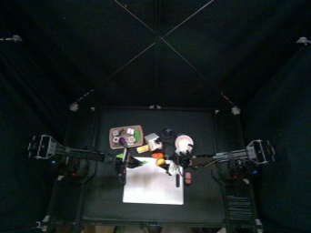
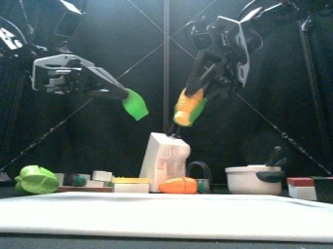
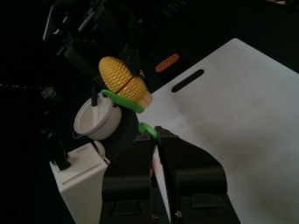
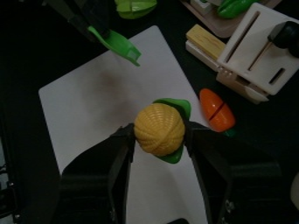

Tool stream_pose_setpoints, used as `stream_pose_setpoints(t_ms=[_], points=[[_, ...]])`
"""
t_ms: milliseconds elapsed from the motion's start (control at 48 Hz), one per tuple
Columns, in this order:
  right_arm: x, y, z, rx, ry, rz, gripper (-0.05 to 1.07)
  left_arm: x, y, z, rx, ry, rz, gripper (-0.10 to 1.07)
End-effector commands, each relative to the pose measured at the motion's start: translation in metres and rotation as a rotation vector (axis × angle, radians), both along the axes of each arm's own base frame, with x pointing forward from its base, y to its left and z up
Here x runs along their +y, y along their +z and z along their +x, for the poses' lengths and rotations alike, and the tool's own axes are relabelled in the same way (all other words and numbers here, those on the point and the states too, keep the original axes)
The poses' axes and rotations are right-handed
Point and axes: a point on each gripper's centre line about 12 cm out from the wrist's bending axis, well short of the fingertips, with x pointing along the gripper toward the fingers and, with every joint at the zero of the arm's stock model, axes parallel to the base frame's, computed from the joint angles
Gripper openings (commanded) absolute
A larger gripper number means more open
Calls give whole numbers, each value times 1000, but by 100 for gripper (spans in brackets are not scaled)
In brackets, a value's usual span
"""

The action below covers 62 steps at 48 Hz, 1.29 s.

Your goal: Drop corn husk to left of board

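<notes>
My left gripper (image 2: 127, 96) is shut on the corn husk (image 2: 135, 105), a small green leafy scrap, and holds it high above the table. The husk also shows in the left wrist view (image 3: 145, 131) and the right wrist view (image 4: 121, 44). My right gripper (image 2: 200, 89) is shut on a yellow corn cob (image 2: 190, 106) with a green base, just right of the husk and apart from it. The cob sits between the right jaws (image 4: 162, 129). The white board (image 2: 169, 216) lies flat below both grippers and also shows in the top view (image 1: 155, 184).
Behind the board stand a white rack (image 2: 164, 160), an orange piece (image 2: 180, 185), a white pot (image 2: 252, 179) and a green item (image 2: 37, 179). A dark tray (image 1: 125, 136) and a pinkish-white round thing (image 1: 184, 142) lie beyond the board.
</notes>
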Motion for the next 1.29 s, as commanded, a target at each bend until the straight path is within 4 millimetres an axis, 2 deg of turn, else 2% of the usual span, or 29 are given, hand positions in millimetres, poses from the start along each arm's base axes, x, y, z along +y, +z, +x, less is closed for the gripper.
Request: stream_pose_setpoints(t_ms=[0, 208, 500, 688, 812, 1062, 1271], points=[[0, 17, -1, -54, 4, 1, 56, 4, 4, -8, 42, 48, -25, 36], [-1, 17, 0, -54, 2, 2, 56, 8, 1, -29, 185, 156, -140, 36], [0, 13, 2, -43, 4, 1, 56, 7, -16, -53, 362, 237, -277, 36], [-2, 8, 2, -30, 2, 0, 56, -12, -28, -64, 516, 210, -341, 37], [0, 2, 8, -20, 14, -6, 56, -22, -31, -69, 585, 201, -401, 37], [-1, -5, 11, -8, 30, -26, 56, -28, -33, -73, 645, 222, -498, 39], [-1, -4, 12, -11, 37, -40, 56, -32, -34, -74, 657, 229, -541, 51]])
